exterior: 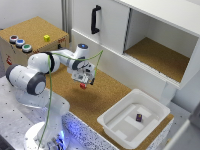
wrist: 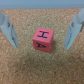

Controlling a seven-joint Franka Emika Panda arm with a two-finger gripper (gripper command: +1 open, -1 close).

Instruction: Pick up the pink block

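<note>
The pink block [wrist: 43,40] is a small red-pink cube with a dark H-like mark on its faces, resting on the cork surface. In the wrist view it lies between my two fingers [wrist: 74,27], with a gap on each side. My gripper [wrist: 41,46] is open above it. In the exterior view the gripper [exterior: 84,81] hangs low over the cork, and the pink block [exterior: 83,85] shows just under the fingertips.
A white bin [exterior: 115,125] at the exterior view's right holds a dark maroon cube [exterior: 139,117]. A yellow cube [exterior: 46,38] and three round coloured pieces [exterior: 20,43] sit on a cork-topped box. Behind stands a white cabinet [exterior: 160,55] with an open compartment.
</note>
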